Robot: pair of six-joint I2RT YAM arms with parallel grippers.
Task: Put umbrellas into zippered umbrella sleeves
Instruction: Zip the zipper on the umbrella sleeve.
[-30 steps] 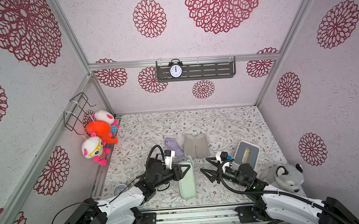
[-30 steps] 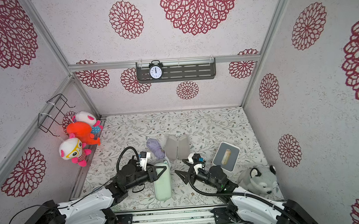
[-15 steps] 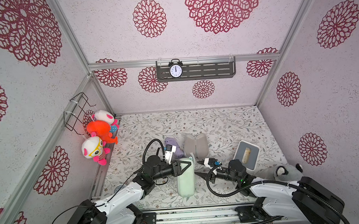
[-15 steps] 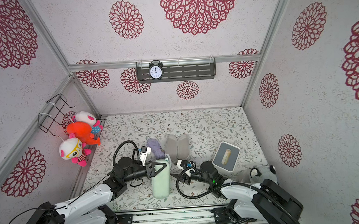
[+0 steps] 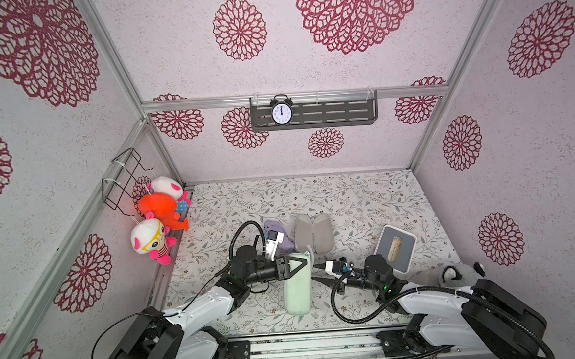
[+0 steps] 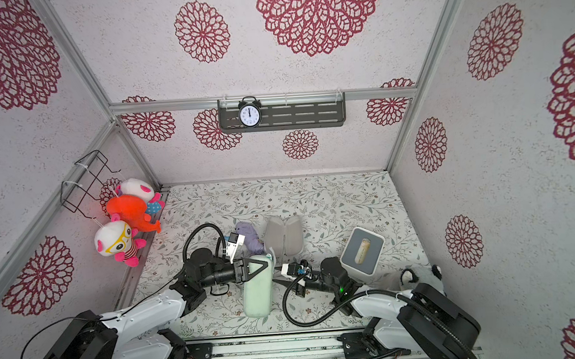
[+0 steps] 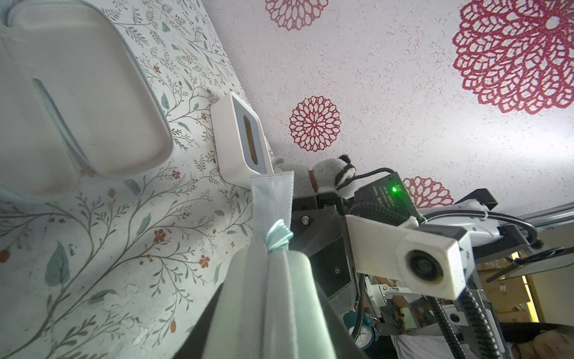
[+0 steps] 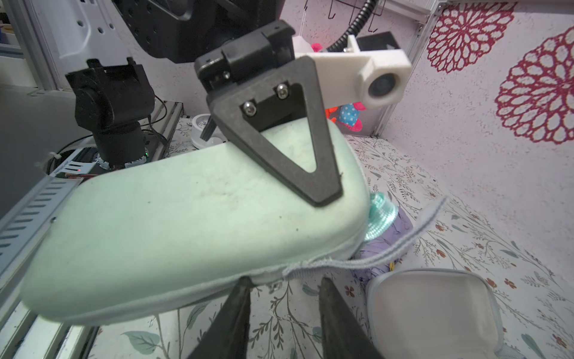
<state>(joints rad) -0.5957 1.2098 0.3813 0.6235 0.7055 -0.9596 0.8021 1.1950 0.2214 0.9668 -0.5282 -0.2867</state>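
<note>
The mint green sleeve [image 5: 297, 292] [image 6: 258, 298] is held up lengthwise above the table, near its front edge. My left gripper [image 5: 301, 266] [image 7: 270, 326] is shut on its far end, one finger across the top. A mint ribbon and cord [image 8: 380, 217] stick out of that end; the umbrella inside is hidden. My right gripper [image 5: 314, 271] [image 8: 285, 281] is open at the sleeve's right side, and one fingertip [image 8: 245, 284] touches the zipper seam. Behind it lie a lilac umbrella [image 5: 277, 237] and an open sleeve with pale grey lining [image 5: 313, 233].
A white square box with a grey top [image 5: 398, 248] stands behind the right arm. A grey plush animal [image 5: 456, 274] lies at the front right. Plush toys [image 5: 158, 212] hang on the left wall, and a clock [image 5: 281, 114] sits on the back shelf.
My right gripper has moved left and down to the mint sleeve's side, and its jaws have narrowed. My left gripper keeps its hold on the sleeve.
</note>
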